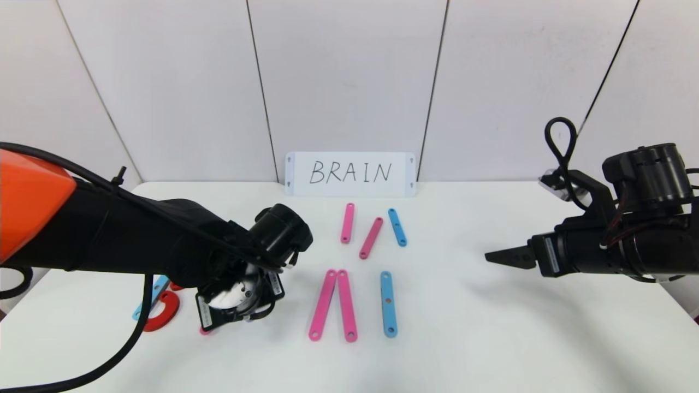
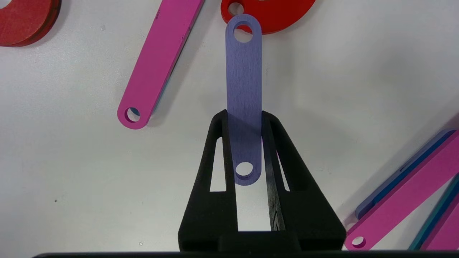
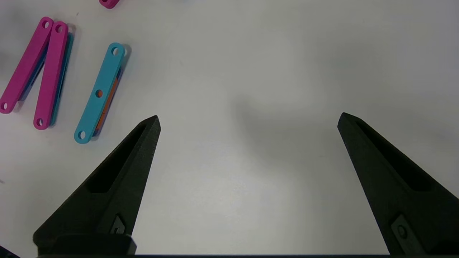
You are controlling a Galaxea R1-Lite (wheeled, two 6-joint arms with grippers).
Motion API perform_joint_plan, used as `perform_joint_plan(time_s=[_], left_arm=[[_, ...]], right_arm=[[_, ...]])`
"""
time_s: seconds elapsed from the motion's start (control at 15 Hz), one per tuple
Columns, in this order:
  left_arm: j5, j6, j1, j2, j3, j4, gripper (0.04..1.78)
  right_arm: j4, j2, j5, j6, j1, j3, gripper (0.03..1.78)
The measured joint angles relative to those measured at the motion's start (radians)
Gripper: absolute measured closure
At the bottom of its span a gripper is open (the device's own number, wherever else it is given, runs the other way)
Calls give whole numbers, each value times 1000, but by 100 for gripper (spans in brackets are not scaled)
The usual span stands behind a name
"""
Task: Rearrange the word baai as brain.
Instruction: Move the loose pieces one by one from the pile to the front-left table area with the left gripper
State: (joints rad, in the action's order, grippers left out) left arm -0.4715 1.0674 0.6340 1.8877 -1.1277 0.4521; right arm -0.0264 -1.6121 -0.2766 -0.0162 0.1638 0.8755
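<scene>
My left gripper (image 2: 244, 116) is shut on a purple strip (image 2: 244, 82), one finger on each long edge. The strip's far end overlaps the end of a red curve (image 2: 272, 14). A pink strip (image 2: 161, 61) lies beside it, and another red curve (image 2: 25, 21) lies farther off. In the head view the left gripper (image 1: 237, 303) points down at the table's left front, next to a red curve (image 1: 164, 312) and a light blue strip (image 1: 148, 297). Two long pink strips (image 1: 334, 305) touch at their far ends, with a blue strip (image 1: 388, 303) to their right. My right gripper (image 1: 502, 256) hangs open and empty above the table's right side (image 3: 249, 120).
The white card with handwritten BRAIN (image 1: 350, 173) stands at the back wall. Before it lie three short strips: pink (image 1: 347, 222), pink (image 1: 371, 238) and blue (image 1: 397, 227). The right wrist view shows the pink pair (image 3: 36, 71) and the blue strip (image 3: 100, 93).
</scene>
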Motion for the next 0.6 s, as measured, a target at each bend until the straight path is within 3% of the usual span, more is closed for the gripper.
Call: perform_joint_plan(time_s=[0.6], left_arm=[[11, 29, 3, -33, 41, 0, 155]], right_arm=[[0, -32, -20, -3, 22, -11, 8]])
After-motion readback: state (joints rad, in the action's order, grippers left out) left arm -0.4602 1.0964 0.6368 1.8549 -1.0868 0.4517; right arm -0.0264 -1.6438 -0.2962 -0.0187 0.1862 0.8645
